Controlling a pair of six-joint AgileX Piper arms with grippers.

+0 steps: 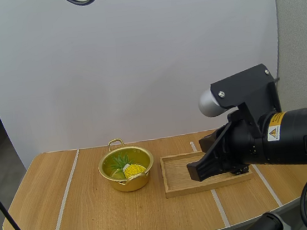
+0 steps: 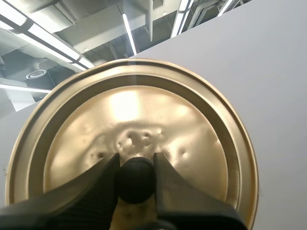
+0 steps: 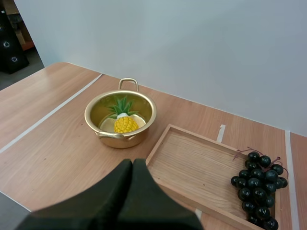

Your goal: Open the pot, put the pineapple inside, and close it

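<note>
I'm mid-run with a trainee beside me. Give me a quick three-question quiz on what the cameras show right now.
1. True or false: the pineapple lies inside the pot.
2. What does the left gripper hold? A) the lid B) a pot handle C) nothing
3. Fill in: the right gripper has its fingers ___ (open or shut).

Key: 1 true; 2 A; 3 shut.
</note>
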